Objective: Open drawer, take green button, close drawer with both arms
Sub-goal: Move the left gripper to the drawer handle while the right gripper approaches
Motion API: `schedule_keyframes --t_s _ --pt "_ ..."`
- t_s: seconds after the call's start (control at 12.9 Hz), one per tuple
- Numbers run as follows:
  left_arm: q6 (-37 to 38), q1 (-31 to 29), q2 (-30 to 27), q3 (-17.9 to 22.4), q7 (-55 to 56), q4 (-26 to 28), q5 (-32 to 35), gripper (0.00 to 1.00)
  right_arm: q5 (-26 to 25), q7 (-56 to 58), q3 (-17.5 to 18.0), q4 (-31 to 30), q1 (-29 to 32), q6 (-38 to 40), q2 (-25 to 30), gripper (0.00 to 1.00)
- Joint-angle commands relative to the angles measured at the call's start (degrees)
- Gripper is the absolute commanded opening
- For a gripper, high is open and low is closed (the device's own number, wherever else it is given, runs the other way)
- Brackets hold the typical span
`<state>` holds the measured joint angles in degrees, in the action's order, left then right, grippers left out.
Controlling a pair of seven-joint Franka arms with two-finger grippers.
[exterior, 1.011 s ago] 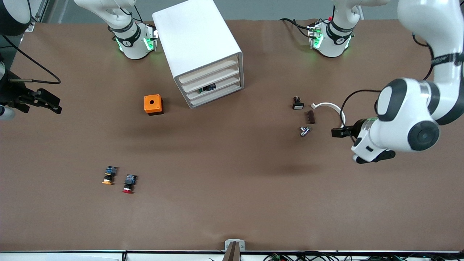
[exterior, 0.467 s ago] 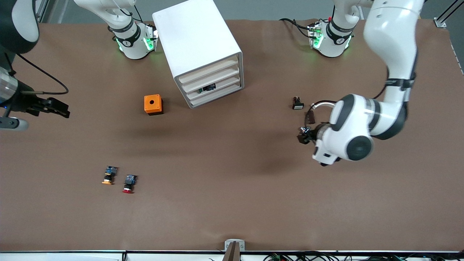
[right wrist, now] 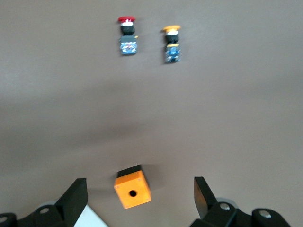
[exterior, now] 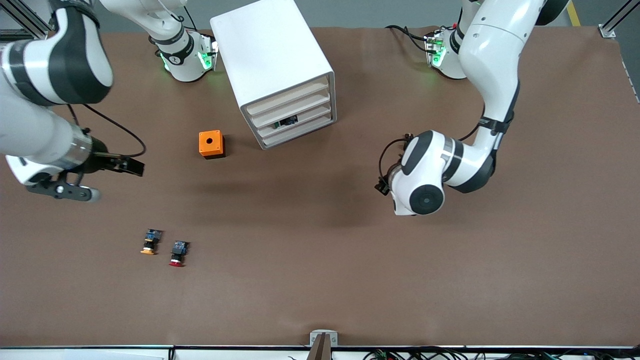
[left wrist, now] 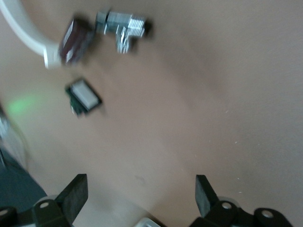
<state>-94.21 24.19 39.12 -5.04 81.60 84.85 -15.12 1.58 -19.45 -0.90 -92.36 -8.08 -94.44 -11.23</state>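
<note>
The white cabinet [exterior: 272, 60] stands toward the robots' edge, all four fronts pushed in. Its third drawer [exterior: 310, 114] is shut, and a small dark and blue part [exterior: 288, 120] shows through its front. I cannot tell whether that part is the button. My left gripper [exterior: 381, 187] [left wrist: 139, 198] hangs open over bare table, toward the left arm's end from the cabinet. My right gripper [exterior: 136, 168] [right wrist: 139, 201] is open and empty, toward the right arm's end from the orange box [exterior: 211, 144] [right wrist: 132, 189].
An orange-capped button [exterior: 149, 241] [right wrist: 172, 42] and a red-capped button [exterior: 177, 253] [right wrist: 127, 34] lie nearer the front camera. The left wrist view shows a silver fitting [left wrist: 122, 29], a brown piece [left wrist: 73, 40], a white-faced switch [left wrist: 84, 98] and a white curved piece [left wrist: 23, 30].
The left arm has swung in from its end of the table, over the small parts. The right arm has come in toward the orange box. Both grippers stayed open.
</note>
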Motion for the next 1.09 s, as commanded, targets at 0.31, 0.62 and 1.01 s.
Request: schedule_keyframes --t_s 0.31,0.62,1.01 --pt "0.8 4.6 3.2 0.4 30.4 -1.3 -13.7 1.00 15.1 -10.6 -0.2 1.5 -1.8 -1.7 -5.5 1.00" --pt "1.9 5.7 5.3 0.4 36.3 -0.9 -25.6 1.00 16.6 -21.7 -0.2 1.6 -7.0 -2.8 -8.3 1.00" --pt "6.6 6.7 9.3 0.3 47.6 -0.9 -33.7 0.99 16.7 -33.3 -0.2 3.2 -11.7 -3.9 -11.1 0.99"
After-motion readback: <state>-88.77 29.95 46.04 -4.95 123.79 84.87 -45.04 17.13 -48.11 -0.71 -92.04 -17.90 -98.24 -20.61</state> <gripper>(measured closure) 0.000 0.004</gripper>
